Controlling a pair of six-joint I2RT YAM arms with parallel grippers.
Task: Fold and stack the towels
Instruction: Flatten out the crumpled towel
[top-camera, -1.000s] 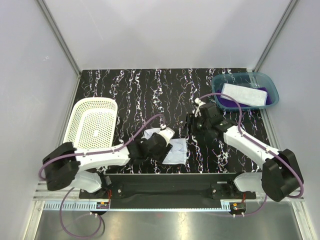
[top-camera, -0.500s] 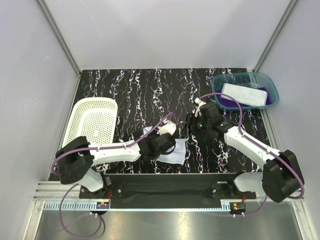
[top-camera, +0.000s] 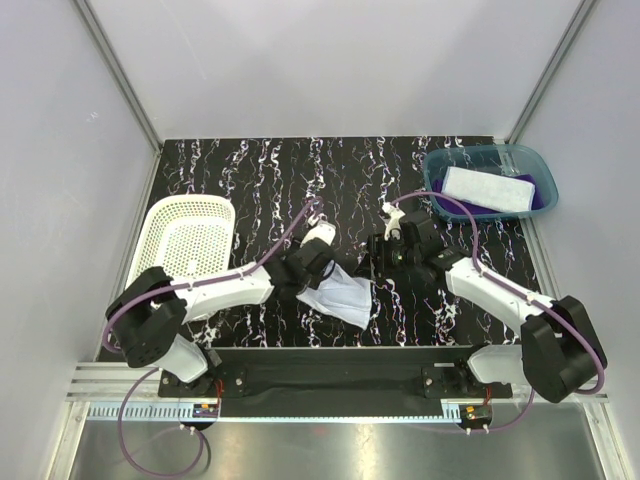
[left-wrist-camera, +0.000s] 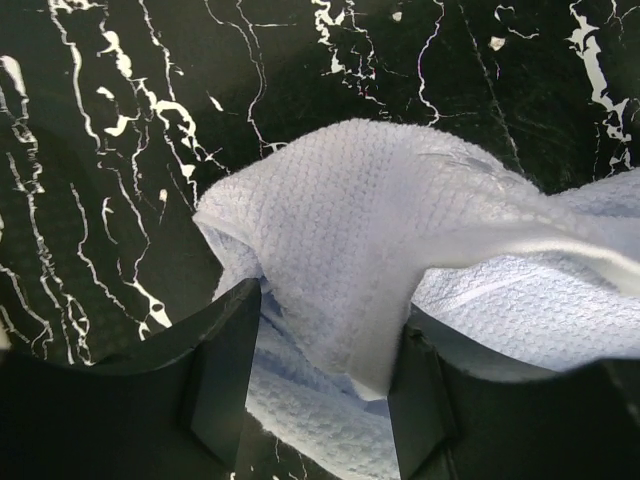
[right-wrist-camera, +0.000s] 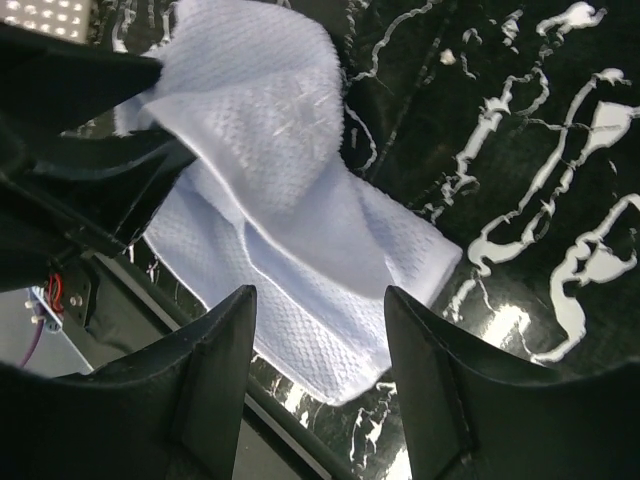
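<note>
A pale blue towel (top-camera: 342, 298) lies rumpled on the black marbled table near the front middle. My left gripper (top-camera: 300, 283) is at its left end. In the left wrist view a raised fold of the towel (left-wrist-camera: 350, 220) stands between the spread fingers of the left gripper (left-wrist-camera: 330, 310); it touches the right finger and leaves a gap at the left one. My right gripper (top-camera: 378, 262) hovers open just right of the towel (right-wrist-camera: 290, 200), and the right gripper (right-wrist-camera: 318, 300) has nothing between its fingers. A white towel (top-camera: 488, 190) lies on a purple towel (top-camera: 445, 205) in the bin.
The translucent teal bin (top-camera: 480, 152) stands at the back right. A white perforated basket (top-camera: 185, 250) sits at the left edge. The black front rail (top-camera: 340, 365) runs close below the towel.
My left gripper has moved away from the front rail, toward the back and left, and the towel now lies stretched diagonally with a fold lifted. The right gripper shifted slightly left.
</note>
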